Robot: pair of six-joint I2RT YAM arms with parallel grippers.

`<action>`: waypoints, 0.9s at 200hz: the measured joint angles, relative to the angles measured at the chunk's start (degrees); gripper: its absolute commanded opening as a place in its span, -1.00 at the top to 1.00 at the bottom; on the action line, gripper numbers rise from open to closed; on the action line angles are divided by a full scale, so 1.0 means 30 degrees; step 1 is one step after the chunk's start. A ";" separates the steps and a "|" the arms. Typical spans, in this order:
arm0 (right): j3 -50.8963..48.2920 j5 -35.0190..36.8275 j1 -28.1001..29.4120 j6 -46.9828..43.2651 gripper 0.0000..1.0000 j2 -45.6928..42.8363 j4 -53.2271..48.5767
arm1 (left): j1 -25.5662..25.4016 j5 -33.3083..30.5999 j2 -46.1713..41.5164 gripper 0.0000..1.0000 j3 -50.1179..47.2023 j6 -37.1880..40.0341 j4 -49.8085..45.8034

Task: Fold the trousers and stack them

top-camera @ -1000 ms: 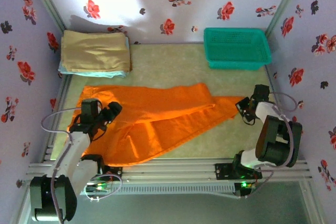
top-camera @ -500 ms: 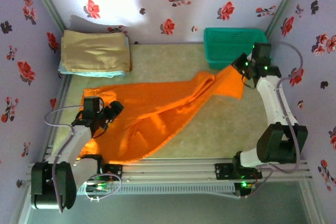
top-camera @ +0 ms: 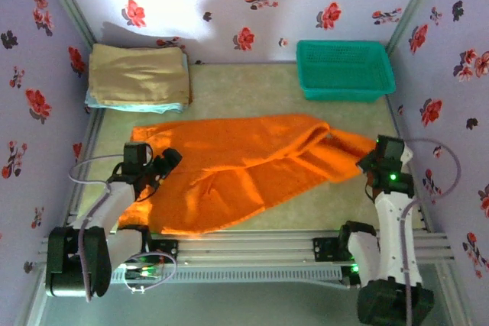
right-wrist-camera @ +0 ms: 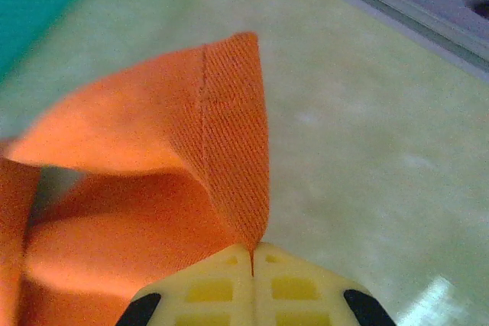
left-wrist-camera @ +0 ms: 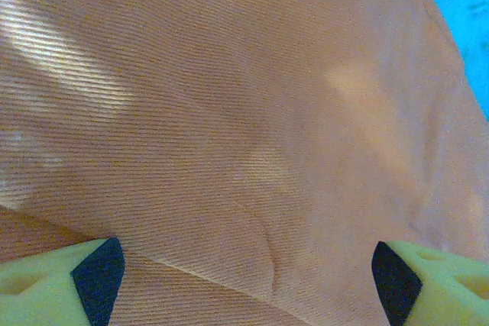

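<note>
The orange trousers (top-camera: 237, 169) lie spread across the middle of the table, legs running to the right. My right gripper (top-camera: 372, 164) is shut on the hemmed end of a trouser leg (right-wrist-camera: 229, 135) at the right side, the cloth pinched between its yellow fingers (right-wrist-camera: 294, 284). My left gripper (top-camera: 157, 169) hovers over the left part of the trousers (left-wrist-camera: 229, 127) with its jaws wide open and only flat orange cloth between the fingertips (left-wrist-camera: 95, 272).
A green basket (top-camera: 345, 69) stands at the back right. A tan folded cloth (top-camera: 139, 74) on a light blue one (top-camera: 98, 102) lies at the back left. Flowered walls close in both sides; a metal rail (top-camera: 252, 248) runs along the near edge.
The right arm swung the leg end up toward the basket, then back down to the right side. The trousers now lie more spread to the right. The left gripper barely moved.
</note>
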 measured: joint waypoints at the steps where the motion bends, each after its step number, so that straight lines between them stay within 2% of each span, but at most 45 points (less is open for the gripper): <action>1: -0.0044 0.0007 -0.0058 0.0036 1.00 0.0007 -0.0022 | 0.0000 0.0022 0.0007 -0.75 0.0000 0.0007 -0.0007; 50: -0.0474 0.0153 -0.2433 0.1552 0.99 0.1428 0.0933 | 0.0000 0.0503 -0.0794 -0.76 0.0015 0.0255 -0.0306; 52: -0.0474 0.0153 -0.2543 0.1588 0.94 0.1494 0.0984 | 0.0000 0.0525 -0.0889 -0.76 0.0015 0.0291 -0.0335; 63: -0.0525 0.0117 -0.3184 0.1974 0.29 0.1654 0.1246 | 0.0000 0.0605 -0.1355 -0.77 0.0015 0.0350 -0.0495; 67: -0.0576 0.0117 -0.3410 0.2040 0.16 0.1676 0.1370 | 0.0000 0.0619 -0.1508 -0.77 0.0029 0.0364 -0.0568; 82: -0.0838 0.0102 -0.4393 0.2237 0.00 0.1821 0.1785 | 0.0000 0.0641 -0.1960 -0.77 0.0058 0.0386 -0.0852; 103: -0.0903 -0.0073 -0.5180 0.2215 -0.10 0.1960 0.1880 | 0.0000 0.0816 -0.2244 -0.77 0.0080 0.0372 -0.1239; 114: -0.0801 -0.0678 -0.5224 0.2186 0.06 0.1778 0.1894 | 0.0000 0.0911 -0.2295 -0.77 0.0080 0.0357 -0.1326; 126: -0.0714 -0.1508 -0.5042 0.2266 0.09 0.1326 0.2047 | -0.0036 0.0976 -0.2288 -0.77 0.0080 0.0284 -0.1377; 147: -0.0685 -0.2667 -0.2951 0.2586 0.19 0.0372 0.2776 | -0.0372 0.1013 -0.2251 -0.77 0.0022 -0.0117 -0.1144; 165: -0.0809 -0.3439 0.0095 0.3381 0.54 0.1107 0.4284 | -0.0743 0.1020 -0.1661 -0.77 -0.0204 -0.0736 -0.0379; 175: -0.1173 -0.3934 0.1829 0.3716 0.80 0.2506 0.5501 | -0.0838 0.0903 -0.0984 -0.77 -0.0393 -0.1042 0.0240; 180: -0.1370 -0.4044 0.2499 0.4044 0.87 0.3220 0.6003 | -0.0852 0.0743 -0.0546 -0.77 -0.0474 -0.1180 0.0503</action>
